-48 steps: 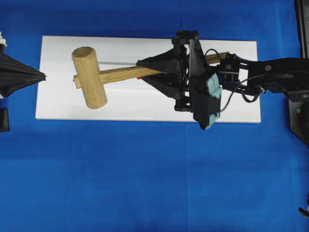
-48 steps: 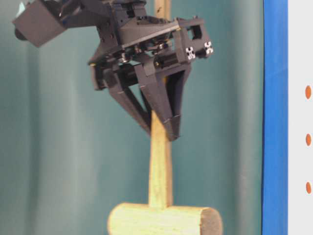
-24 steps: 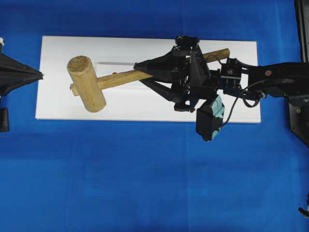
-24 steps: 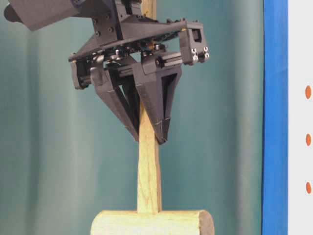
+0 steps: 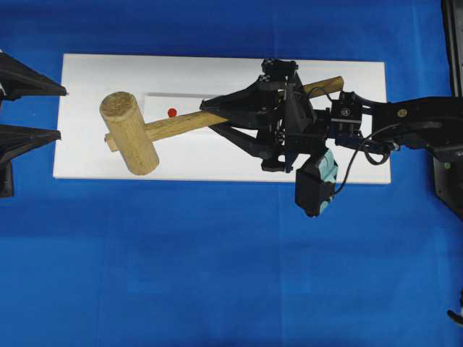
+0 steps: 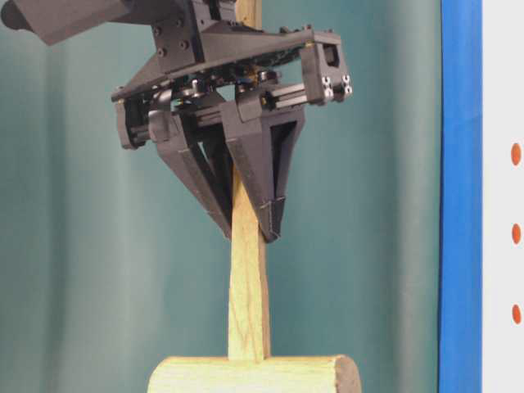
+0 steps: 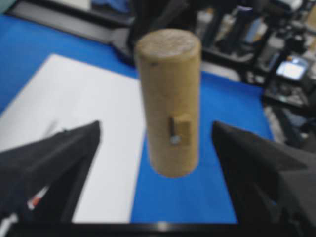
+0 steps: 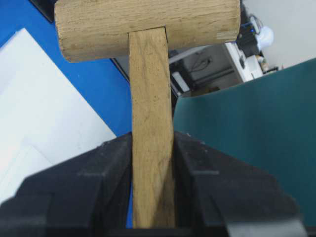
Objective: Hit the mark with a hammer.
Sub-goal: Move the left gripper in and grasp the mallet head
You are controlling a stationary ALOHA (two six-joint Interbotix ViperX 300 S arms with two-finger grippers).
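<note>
With the right gripper (image 5: 217, 113) clamped on the handle, the wooden mallet (image 5: 129, 132) is held above the white board (image 5: 347, 166), beside the red marks (image 5: 171, 112) (still unstruck). Left gripper (image 5: 45, 110) gapes wide, empty. Remaining: the handover to the left gripper.

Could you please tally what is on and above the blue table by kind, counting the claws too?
Wooden hammer: 1
White board: 1
Red marks on the board: at least 2
Black claws: 2, the left claw and the right claw
Total: at least 6
</note>
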